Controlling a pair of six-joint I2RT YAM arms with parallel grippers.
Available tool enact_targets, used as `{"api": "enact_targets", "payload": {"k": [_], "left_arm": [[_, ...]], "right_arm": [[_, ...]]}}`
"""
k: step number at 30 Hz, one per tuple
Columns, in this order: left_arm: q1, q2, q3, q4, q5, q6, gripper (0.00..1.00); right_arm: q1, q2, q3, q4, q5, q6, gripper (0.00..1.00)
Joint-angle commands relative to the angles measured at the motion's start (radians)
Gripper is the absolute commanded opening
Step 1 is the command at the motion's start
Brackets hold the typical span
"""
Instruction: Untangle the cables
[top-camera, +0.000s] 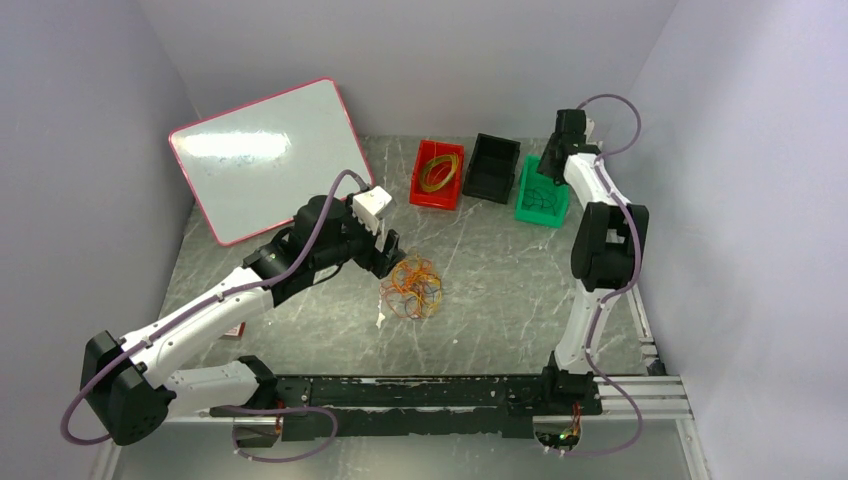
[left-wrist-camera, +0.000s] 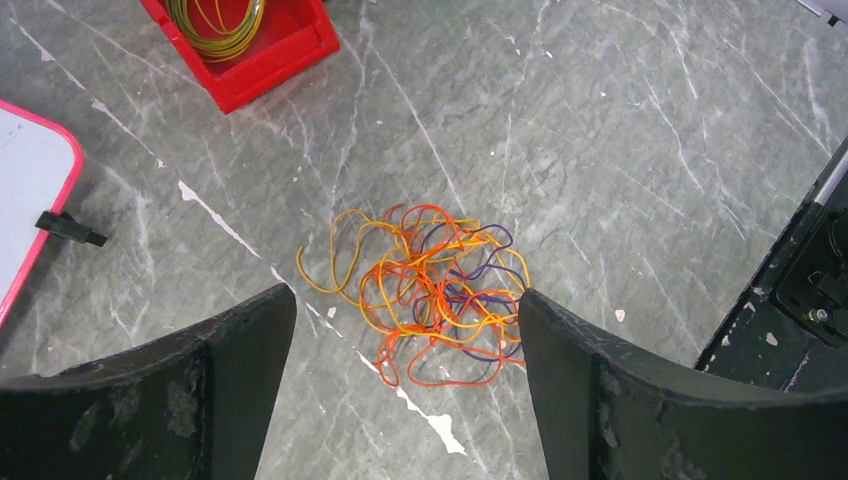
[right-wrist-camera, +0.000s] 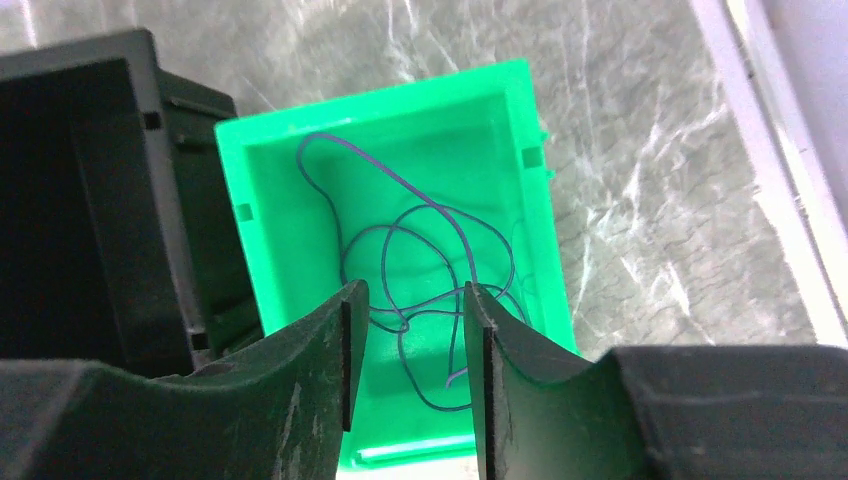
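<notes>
The cables (top-camera: 414, 287) lie as a hand-sized tangle of yellow, orange-red and dark purple loops (left-wrist-camera: 430, 300) on the marble tabletop. My left gripper (top-camera: 388, 255) hovers just left of and above the tangle. It is open wide, with nothing between its fingers (left-wrist-camera: 405, 300), and the tangle shows through the gap. My right gripper (top-camera: 553, 165) hangs over the green bin (top-camera: 541, 195) at the back right. Its jaws (right-wrist-camera: 412, 290) stand apart and grip nothing. A loose purple cable (right-wrist-camera: 400, 230) lies inside the green bin (right-wrist-camera: 290, 180) below them.
A red bin (top-camera: 437, 175) holding coiled yellow cables (left-wrist-camera: 215, 25) and a black bin (top-camera: 493, 167) stand in a row with the green one. A pink-rimmed whiteboard (top-camera: 265, 155) leans at the back left. A rail (top-camera: 420, 392) runs along the near edge.
</notes>
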Motion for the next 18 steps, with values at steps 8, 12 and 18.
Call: {"api": "enact_targets", "payload": {"k": [8, 12, 18], "left_arm": [[0.005, -0.030, 0.006, 0.035, -0.053, -0.050, 1.00], [0.006, -0.031, 0.001, 0.047, -0.091, -0.082, 1.00], [0.005, 0.007, 0.011, 0.042, -0.097, -0.124, 0.99]], "right_arm": [[0.013, -0.153, 0.002, -0.008, 0.059, -0.032, 0.47], [0.036, -0.244, -0.059, 0.028, -0.041, -0.035, 0.46], [0.170, -0.393, -0.202, 0.053, -0.097, -0.009, 0.46]]}}
